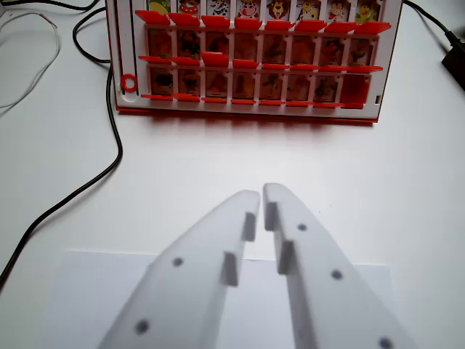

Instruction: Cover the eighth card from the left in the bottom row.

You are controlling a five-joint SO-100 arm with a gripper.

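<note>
A red and white game board (247,109) stands at the top of the wrist view, holding rows of picture cards in red frames. In its bottom row, the seven slots from the left show upright picture cards (243,84). The eighth slot (354,88), at the wrist view's right end, shows plain red with no picture. My white gripper (261,195) hovers over the table well in front of the board, roughly opposite the row's middle. Its fingers are nearly together, with only a thin gap and nothing between them.
A black cable (109,145) curves down the wrist view's left, close to the board's left edge. A thin white cable (29,43) lies at the top left. A dark object (455,54) with a cable sits at the top right. A white paper sheet (87,291) lies under the gripper.
</note>
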